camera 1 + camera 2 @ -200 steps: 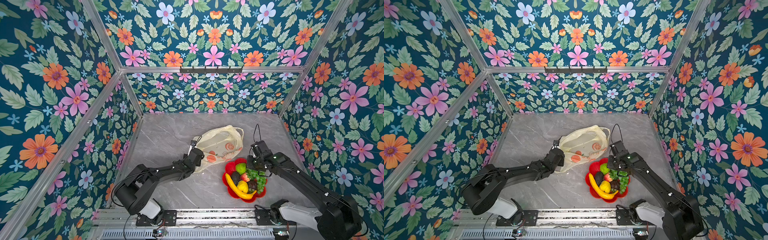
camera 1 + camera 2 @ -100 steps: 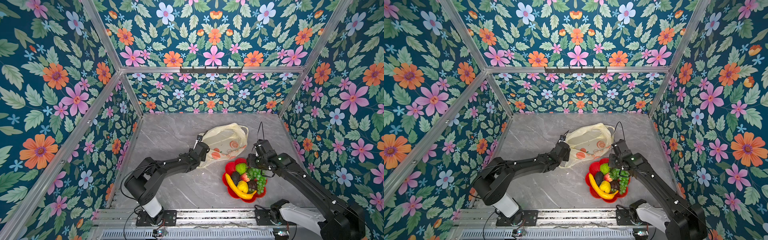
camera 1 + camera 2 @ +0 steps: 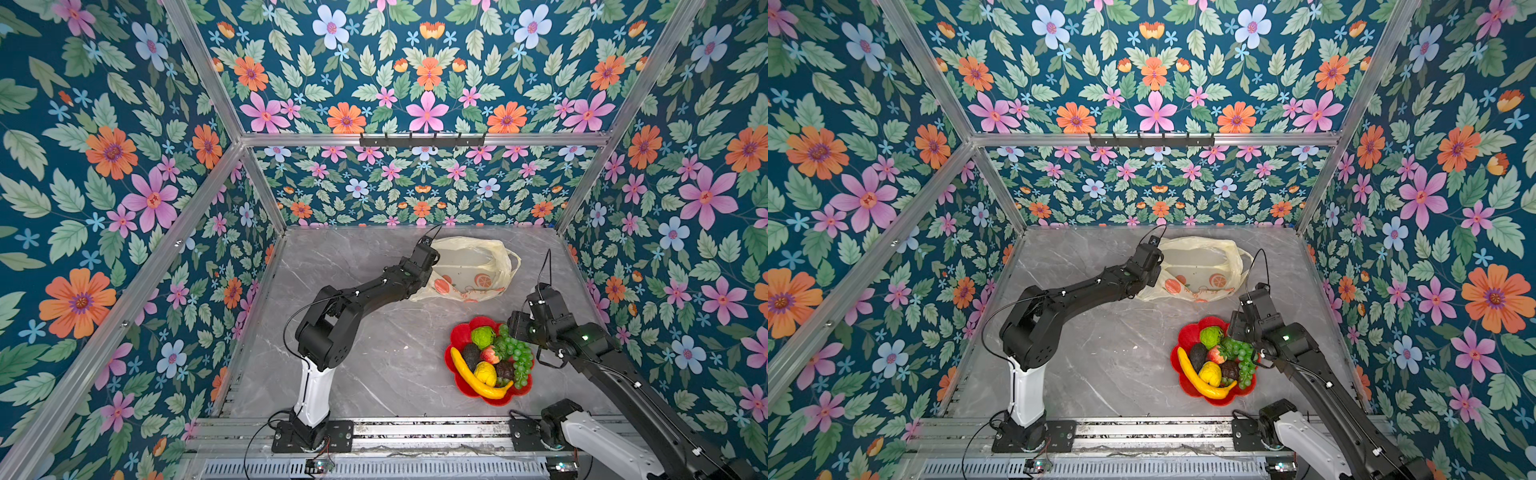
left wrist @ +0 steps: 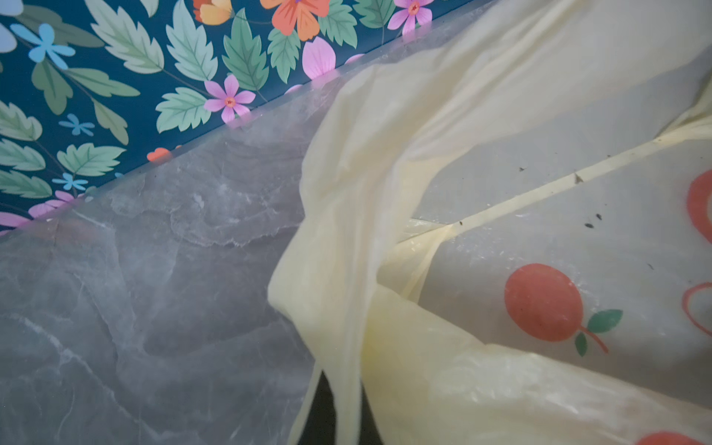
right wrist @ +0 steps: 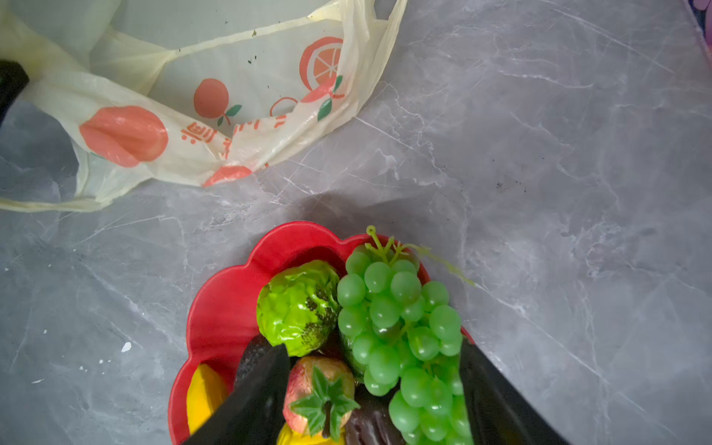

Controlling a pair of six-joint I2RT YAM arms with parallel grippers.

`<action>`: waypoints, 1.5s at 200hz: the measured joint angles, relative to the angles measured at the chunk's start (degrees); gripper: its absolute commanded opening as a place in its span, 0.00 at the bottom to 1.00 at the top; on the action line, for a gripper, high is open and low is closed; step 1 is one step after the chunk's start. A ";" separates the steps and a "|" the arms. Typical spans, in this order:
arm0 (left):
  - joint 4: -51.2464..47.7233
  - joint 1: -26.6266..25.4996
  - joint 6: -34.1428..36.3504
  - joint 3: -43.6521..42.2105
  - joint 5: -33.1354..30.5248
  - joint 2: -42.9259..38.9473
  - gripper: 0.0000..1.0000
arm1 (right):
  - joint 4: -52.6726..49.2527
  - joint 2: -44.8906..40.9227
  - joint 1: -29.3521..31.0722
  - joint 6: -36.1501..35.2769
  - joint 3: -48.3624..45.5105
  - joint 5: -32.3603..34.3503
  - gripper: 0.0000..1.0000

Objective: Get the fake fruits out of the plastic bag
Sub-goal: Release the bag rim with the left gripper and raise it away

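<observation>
Left hand (image 3: 429, 266) sits at the left edge of the plastic bag (image 3: 469, 262), far centre of the grey marble surface (image 3: 374, 353). It is clamped tight on a gathered fold of the bag. In the left wrist view the cream film drops down between the dark fingers (image 4: 321, 420), and in the right wrist view the bag bunches toward that hand's dark tip. The rest of the bag lies slack and flat on the surface, orange fruit prints up, one loop handle trailing at its right end. All the fake fruits (image 3: 492, 361) are out of the bag, piled in the red dish (image 3: 459, 332) at near right, with bare surface between dish and bag. In the dish: banana (image 3: 469, 376) along the near left rim, lemon (image 3: 485, 372) just beside it, green bumpy fruit (image 3: 482, 336) at the far side, dark avocado (image 3: 471, 355) on the left, strawberry (image 3: 490, 354) in the middle, grape bunch (image 3: 517, 357) along the right side, and a second dark fruit (image 3: 505, 370) between lemon and grapes. Right hand (image 5: 373, 345) hangs over the far right part of the dish, jaws spread wide, gripping nothing. In the right wrist view its two fingers (image 5: 262, 397) straddle the strawberry and the grapes, which rest in the dish. Whether the fingers touch any fruit is unclear.
</observation>
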 measured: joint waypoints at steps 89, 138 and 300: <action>-8.61 9.29 3.67 16.68 3.30 9.46 0.29 | -0.44 -6.95 -0.39 5.07 -5.18 1.27 0.85; -13.49 8.66 0.55 19.85 5.07 9.94 0.80 | -1.03 -9.05 -0.39 8.98 -6.64 1.27 0.88; -11.26 8.76 -18.45 -12.09 11.10 -19.85 1.00 | -8.50 -23.78 -0.39 28.48 -17.09 -1.64 0.99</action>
